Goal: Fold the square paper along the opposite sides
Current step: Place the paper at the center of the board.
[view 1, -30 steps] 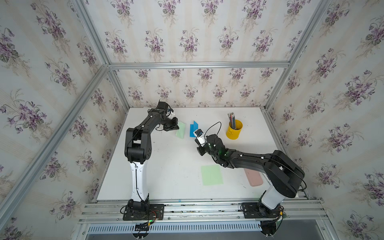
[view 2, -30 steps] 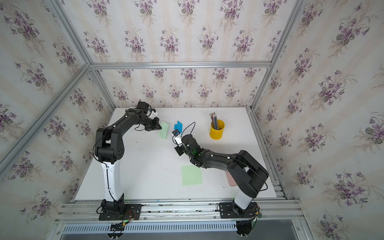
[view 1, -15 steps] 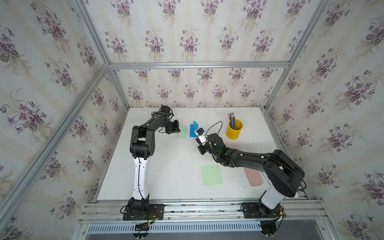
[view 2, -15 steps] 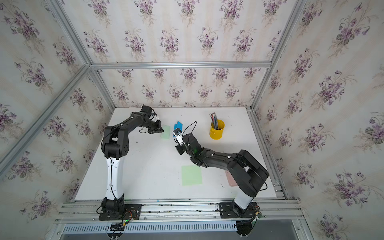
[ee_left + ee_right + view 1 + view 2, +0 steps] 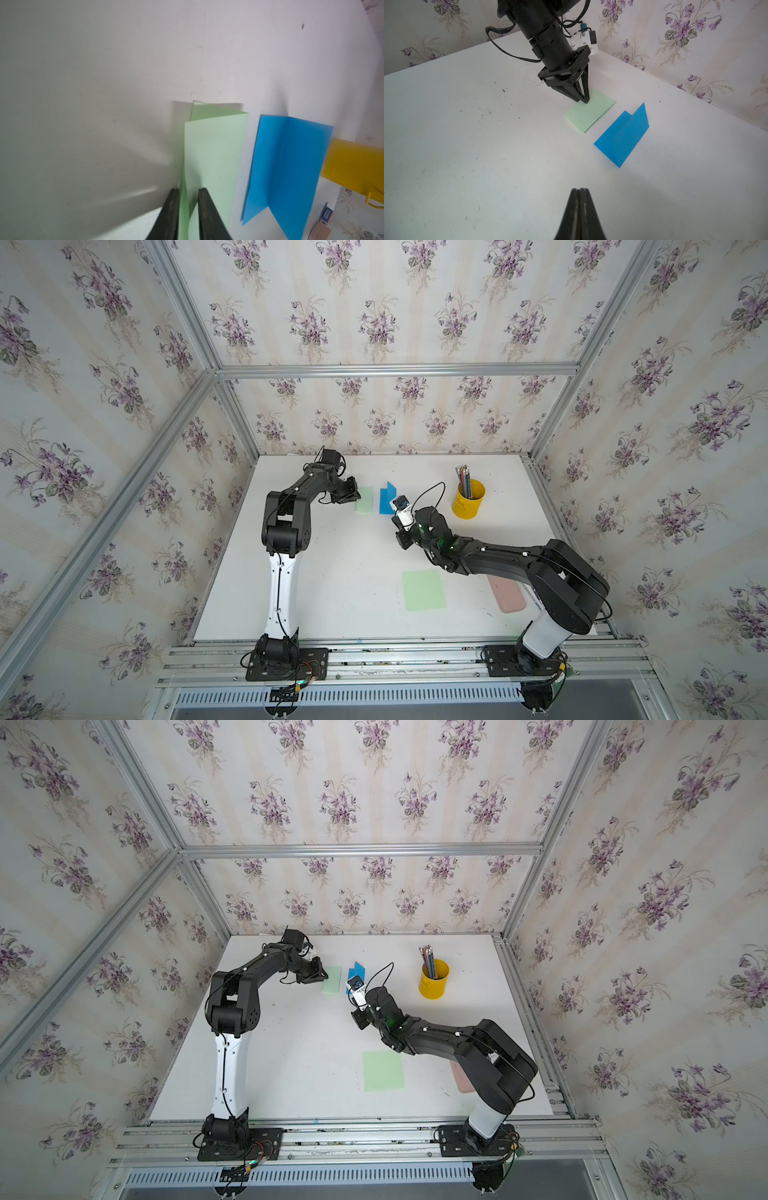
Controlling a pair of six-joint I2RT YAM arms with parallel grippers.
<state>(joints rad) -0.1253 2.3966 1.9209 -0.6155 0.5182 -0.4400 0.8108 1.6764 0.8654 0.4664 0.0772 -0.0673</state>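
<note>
Left arm's elbow has swung in toward the table centre since the earlier frame, and its jaws have begun to part; judgement: a release after the fold, so this sheet looks done. Nearest the rail, an unfolded green square (image 5: 423, 590) lies flat on the white table (image 5: 332, 572), with a pink oblong block (image 5: 507, 595) beside it, partly under the right arm. Judgement: that square is the next sheet to fold. Mid-table, the right gripper (image 5: 580, 190) hangs above bare surface with jaws pressed together, holding nothing. Farther back, a blue folded paper (image 5: 623, 137) rests with one flap standing up, its crease not flattened. Just beside it lies the folded green paper (image 5: 216, 149), now a narrow rectangle with its upper layer slightly sprung, so the fold is loose, not sharp. At its long edge farthest from the blue sheet sits the left gripper (image 5: 188, 190). Its jaws stand a little apart, straddling that edge. A gap shows on both sides of the paper, so it appears unpinched. Whether a fingertip (image 5: 202, 193) brushes the sheet I cannot tell. A yellow pencil cup (image 5: 468, 499) stands off to the right of the papers, well apart from both grippers.
</note>
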